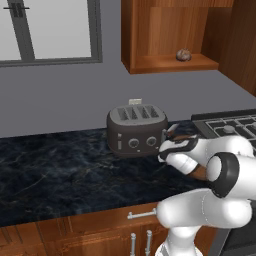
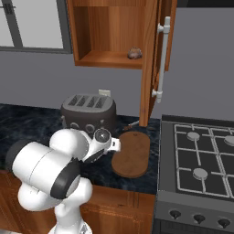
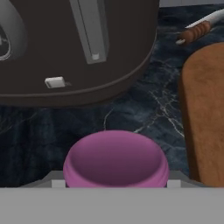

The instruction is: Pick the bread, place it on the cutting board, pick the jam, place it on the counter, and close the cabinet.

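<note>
The bread (image 1: pixel 183 55) (image 2: pixel 134 53), a small tan roll, lies on the lower shelf of the open cabinet (image 2: pixel 153 59). The jam (image 3: pixel 114 159), a purple-pink jar, sits between my fingertips in the hand view, just above the dark counter (image 3: pixel 144 113). My gripper (image 3: pixel 113 183) (image 1: pixel 172 142) (image 2: pixel 115 145) is shut on it, low beside the toaster's right end. The cutting board (image 2: pixel 132 153) (image 3: pixel 205 113) lies bare on the counter just right of the jar.
A dark toaster (image 1: pixel 136 129) (image 2: pixel 89 112) (image 3: pixel 74 43) stands close in front of the hand. A knife (image 3: pixel 197 30) lies behind the board. The stove (image 2: pixel 201 155) borders the counter on the right. The cabinet door with its bar handle (image 2: pixel 161 59) hangs open above the board.
</note>
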Tool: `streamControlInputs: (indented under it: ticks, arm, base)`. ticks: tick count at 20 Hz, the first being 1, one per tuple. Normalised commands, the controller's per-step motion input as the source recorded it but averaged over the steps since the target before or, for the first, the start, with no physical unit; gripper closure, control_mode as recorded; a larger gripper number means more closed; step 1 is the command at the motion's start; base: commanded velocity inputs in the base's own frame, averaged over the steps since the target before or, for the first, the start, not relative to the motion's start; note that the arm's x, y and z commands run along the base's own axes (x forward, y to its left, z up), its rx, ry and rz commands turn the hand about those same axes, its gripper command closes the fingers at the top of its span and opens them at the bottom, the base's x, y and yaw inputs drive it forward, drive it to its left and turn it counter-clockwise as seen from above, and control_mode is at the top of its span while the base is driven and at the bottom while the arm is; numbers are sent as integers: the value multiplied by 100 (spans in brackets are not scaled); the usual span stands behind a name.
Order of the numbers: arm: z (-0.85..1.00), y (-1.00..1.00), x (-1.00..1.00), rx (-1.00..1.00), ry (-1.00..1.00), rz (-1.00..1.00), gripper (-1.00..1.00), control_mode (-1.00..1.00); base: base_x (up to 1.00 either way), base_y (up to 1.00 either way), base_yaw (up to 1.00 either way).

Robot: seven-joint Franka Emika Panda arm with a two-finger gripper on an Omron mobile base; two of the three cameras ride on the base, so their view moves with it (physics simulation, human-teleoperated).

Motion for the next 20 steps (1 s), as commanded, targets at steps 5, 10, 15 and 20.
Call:
streamControlInputs:
  ticks: [5, 10, 15, 20]
  arm:
    - [-19, 6, 0, 0, -8, 0, 100, -100]
    - [-5, 2, 0, 0, -3, 0, 100, -100]
    - [-5, 0, 0, 0, -2, 0, 100, -100]
    - [-8, 0, 0, 0, -2, 0, 100, -100]
  base:
    - [0, 0, 0]
    - [0, 0, 0]
    - [0, 0, 0]
    - [0, 0, 0]
